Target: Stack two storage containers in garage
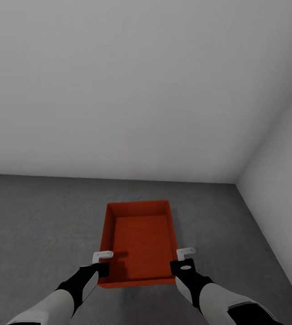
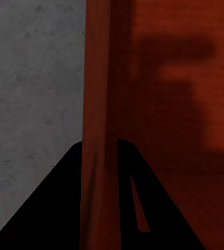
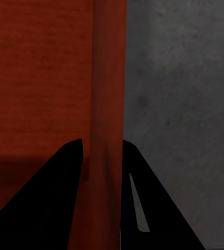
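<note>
red-orange storage container (image 1: pixel 139 241) low at frame centre over the grey concrete floor (image 1: pixel 37 216), near the garage's right-hand wall corner (image 1: pixel 236 180).
left gripper (image 1: pixel 101 266) and right gripper (image 1: pixel 178 264), jaws clamped astride opposite side walls; container empty; uneven release could tip or skew it; impossible to tell whether resting or just above.

Left gripper (image 1: pixel 101 263) fingertips: hidden behind the storage container (image 1: pixel 140 234) wall.
Right gripper (image 1: pixel 182 261) fingertips: likewise hidden.
Both forearms: cut off at the near edge.
Container underside: hidden; floor contact unclear.
</note>
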Robot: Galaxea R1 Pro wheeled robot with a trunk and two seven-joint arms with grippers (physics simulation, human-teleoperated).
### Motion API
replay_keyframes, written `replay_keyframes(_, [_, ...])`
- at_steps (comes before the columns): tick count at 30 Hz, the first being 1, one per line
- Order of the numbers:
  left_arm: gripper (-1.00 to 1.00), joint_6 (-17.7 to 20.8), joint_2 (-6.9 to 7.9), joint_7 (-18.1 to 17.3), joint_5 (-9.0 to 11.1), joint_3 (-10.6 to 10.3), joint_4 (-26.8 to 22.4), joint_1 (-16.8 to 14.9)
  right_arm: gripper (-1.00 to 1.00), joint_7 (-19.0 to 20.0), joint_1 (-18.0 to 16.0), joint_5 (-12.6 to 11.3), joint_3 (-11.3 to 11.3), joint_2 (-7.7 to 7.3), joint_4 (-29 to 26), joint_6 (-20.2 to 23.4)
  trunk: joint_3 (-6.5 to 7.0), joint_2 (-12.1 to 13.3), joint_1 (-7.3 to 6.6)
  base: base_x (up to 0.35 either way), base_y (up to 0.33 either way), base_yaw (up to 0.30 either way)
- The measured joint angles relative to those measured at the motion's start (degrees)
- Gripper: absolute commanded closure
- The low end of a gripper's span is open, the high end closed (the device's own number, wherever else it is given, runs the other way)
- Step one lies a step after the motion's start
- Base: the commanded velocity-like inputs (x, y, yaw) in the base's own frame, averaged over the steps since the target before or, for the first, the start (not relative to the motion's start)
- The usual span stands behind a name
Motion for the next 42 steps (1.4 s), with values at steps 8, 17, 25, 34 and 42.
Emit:
replay_keyframes(8, [1.00,-0.3,0.00,-0.1,-0.1,0.1,0.0,0.0,1.00,0.0,0.0,0.0,0.0,0.00,0.0,-0.3,-0.71,0.0,0.00,0.000,0.000,0.000])
replay_keyframes(17, [1.00,-0.6,0.00,-0.1,0.0,0.0,0.0,0.0,1.00,-0.1,0.0,0.0,0.1,0.00,0.0,-0.6,-1.01,0.0,0.00,0.000,0.000,0.000])
replay_keyframes(25, [1.00,-0.8,0.01,-0.1,0.0,-0.1,0.0,0.0,1.00,-0.1,0.0,0.0,0.1,0.00,0.0,-0.7,-1.46,0.0,0.00,0.000,0.000,0.000])
replay_keyframes(34, [1.00,-0.7,0.01,-0.1,0.0,0.0,-0.1,0.0,1.00,-0.1,0.0,0.0,0.1,0.00,0.0,-0.6,-2.27,0.0,0.00,0.000,0.000,0.000])
replay_keyframes(42, [1.00,-0.8,0.01,-0.1,0.0,-0.1,0.0,0.0,1.00,-0.1,0.0,0.0,0.1,0.00,0.0,-0.7,-2.95,0.0,0.00,0.000,0.000,0.000])
